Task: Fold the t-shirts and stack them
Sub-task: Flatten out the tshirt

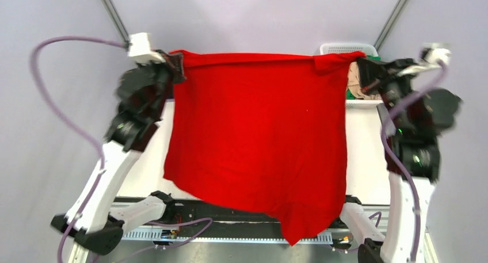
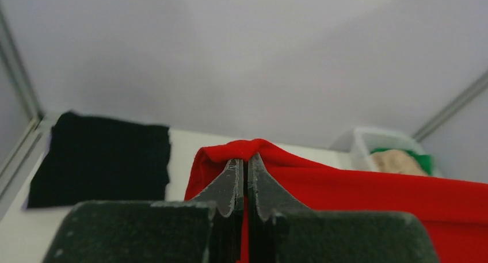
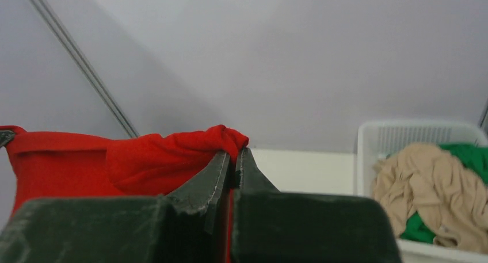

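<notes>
The red t-shirt [image 1: 259, 136] hangs spread out in the air between my two arms, its lower edge drooping toward the near table edge. My left gripper [image 1: 177, 64] is shut on its top left corner, the cloth bunched over the tips of that left gripper [image 2: 246, 158]. At the top right corner my right gripper [image 1: 361, 64] is shut on the cloth, which shows pinched in the right gripper [image 3: 235, 153]. A black t-shirt [image 2: 100, 165] lies folded flat at the far left of the table. Beige [image 3: 429, 185] and green [image 3: 469, 156] t-shirts lie crumpled in the basket.
A white plastic lattice basket [image 1: 347, 47] stands at the back right of the table [image 1: 365, 153], partly behind the raised shirt. Metal frame poles [image 1: 112, 12] run up at the back corners. Purple cables [image 1: 52, 105] loop beside both arms.
</notes>
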`<state>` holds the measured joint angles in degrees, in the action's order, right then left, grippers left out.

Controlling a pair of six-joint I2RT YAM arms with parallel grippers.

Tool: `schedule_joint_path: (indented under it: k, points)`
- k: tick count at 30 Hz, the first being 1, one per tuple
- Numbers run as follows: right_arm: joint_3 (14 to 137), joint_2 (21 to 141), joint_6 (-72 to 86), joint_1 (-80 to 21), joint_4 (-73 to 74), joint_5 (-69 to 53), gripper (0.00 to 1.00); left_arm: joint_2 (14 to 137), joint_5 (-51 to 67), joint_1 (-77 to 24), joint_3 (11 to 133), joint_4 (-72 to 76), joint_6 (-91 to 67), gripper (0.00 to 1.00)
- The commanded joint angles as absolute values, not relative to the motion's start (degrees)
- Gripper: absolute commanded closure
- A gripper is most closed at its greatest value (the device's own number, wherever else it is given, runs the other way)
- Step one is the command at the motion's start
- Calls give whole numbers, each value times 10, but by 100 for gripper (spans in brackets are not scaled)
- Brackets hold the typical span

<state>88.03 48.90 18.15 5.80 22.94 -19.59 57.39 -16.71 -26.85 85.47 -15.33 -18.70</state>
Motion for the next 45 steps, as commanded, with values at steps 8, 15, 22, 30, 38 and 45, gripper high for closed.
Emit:
schedule_joint_path:
  k: [8, 15, 22, 30, 38, 45]
  points:
    - [747, 842, 265, 53, 101, -149, 100, 972, -255, -147, 773, -68, -248, 89]
    - [952, 1090, 196, 4, 176, -123, 41, 1134, -216, -144, 947, -95, -233, 2]
    - [875, 1012, 212, -26, 208, -60, 0, 1064, -118, -145, 924, -156, -249, 0]
    - [544, 790, 340, -43, 258, -97, 0, 892, 85, -193, 664, -136, -302, 0]
    - [397, 759, 376, -51, 283, -96, 0, 889, 149, -229, 511, -74, -345, 0]
    - [467, 906, 357, -51, 244, -68, 0, 954, 145, -198, 503, -52, -366, 0]
